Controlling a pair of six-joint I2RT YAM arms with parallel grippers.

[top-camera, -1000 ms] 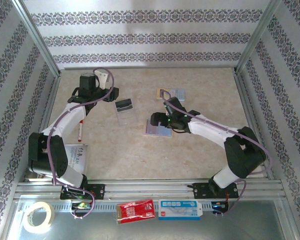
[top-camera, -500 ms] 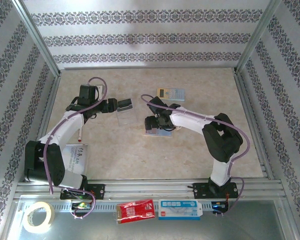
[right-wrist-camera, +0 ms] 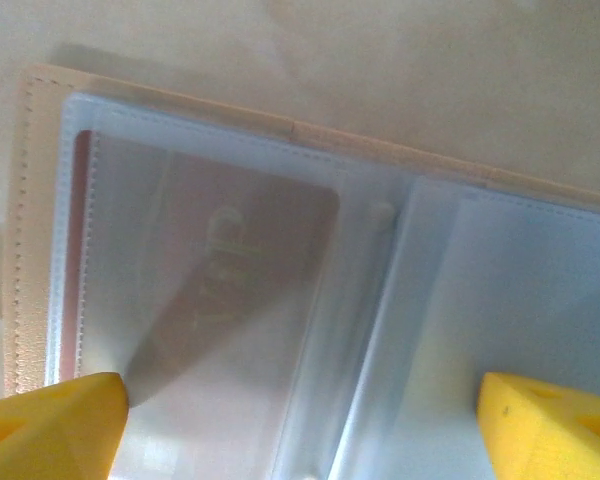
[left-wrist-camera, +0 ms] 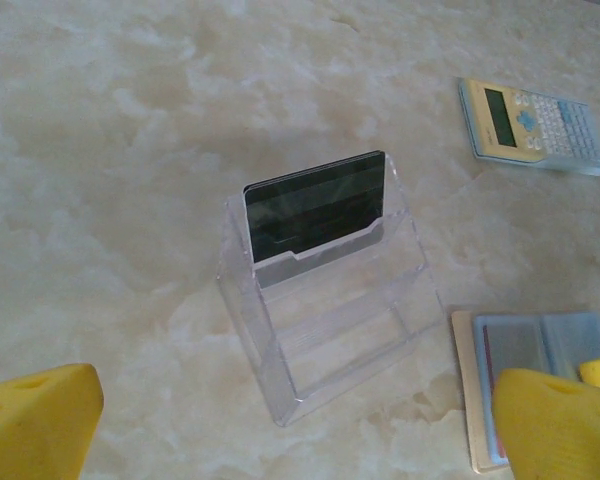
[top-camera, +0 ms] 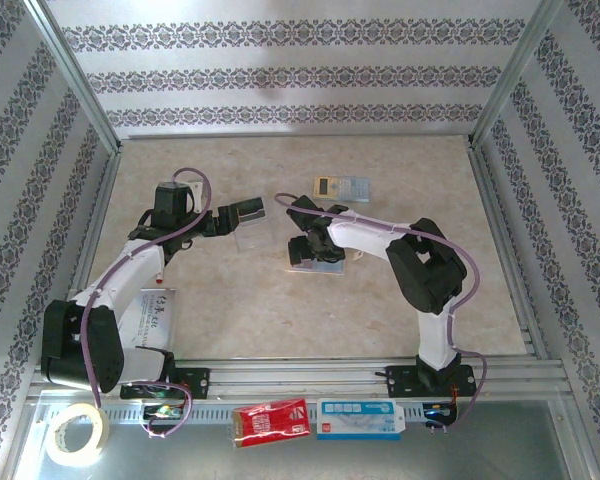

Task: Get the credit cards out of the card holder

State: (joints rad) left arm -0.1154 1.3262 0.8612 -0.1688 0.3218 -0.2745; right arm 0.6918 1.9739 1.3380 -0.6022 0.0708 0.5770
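The right gripper (right-wrist-camera: 300, 425) hovers, fingers wide apart and empty, close over the open card holder (right-wrist-camera: 540, 250), which lies flat mid-table just right of a clear stand (left-wrist-camera: 330, 320). A sleeved card (right-wrist-camera: 210, 260) sits in the holder's left pocket. The dark card (left-wrist-camera: 315, 205) stands upright in the stand's far slot, with the left gripper (left-wrist-camera: 298, 425) spread wide and empty on its near side. The task looks half done. The next move calls for sliding the sleeved card out of its pocket without dragging the holder along.

a beige marbled table (top-camera: 280, 310) carries a clear stand (left-wrist-camera: 320, 320), the open card holder (left-wrist-camera: 530, 345) just beside it, a calculator (top-camera: 341, 186) farther back, and a pen (top-camera: 161, 262) and white booklet (top-camera: 152, 315) near the left edge.
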